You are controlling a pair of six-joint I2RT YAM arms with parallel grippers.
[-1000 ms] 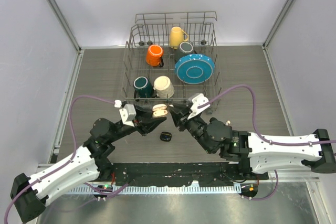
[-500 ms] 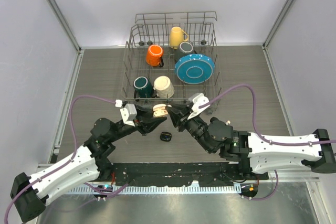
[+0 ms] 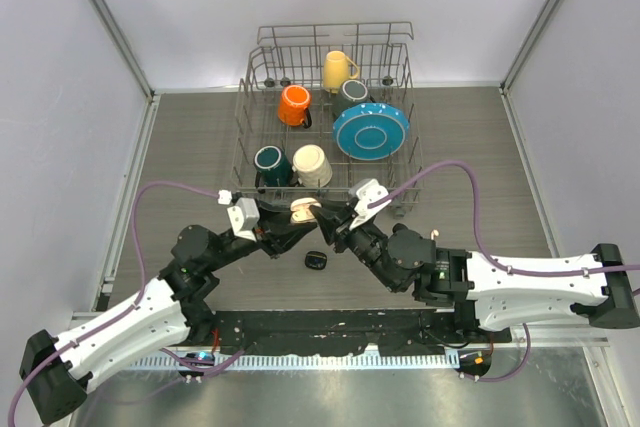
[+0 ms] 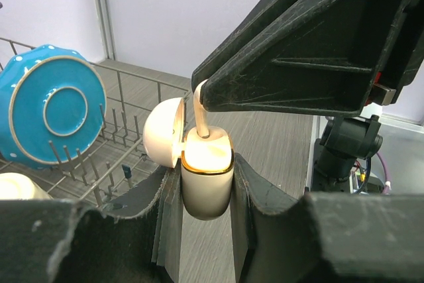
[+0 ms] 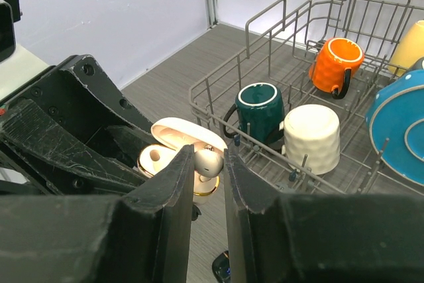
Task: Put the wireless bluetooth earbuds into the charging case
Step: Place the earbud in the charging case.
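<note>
White stemmed earbud [image 4: 199, 112] is pinched between the right gripper [image 5: 209, 158] fingers, stem down in a socket of the glossy cream charging case [image 4: 207, 175]. Left gripper [image 3: 292, 225] clamps that case upright, lid flipped back, over the counter's middle toward its near edge, likely to steady it for seating.

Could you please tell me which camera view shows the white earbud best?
The left wrist view: the white earbud runs from the right pincer into the open charging case. The right wrist view shows only its rounded end between the fingers; in the top view it is too small to make out.
</note>
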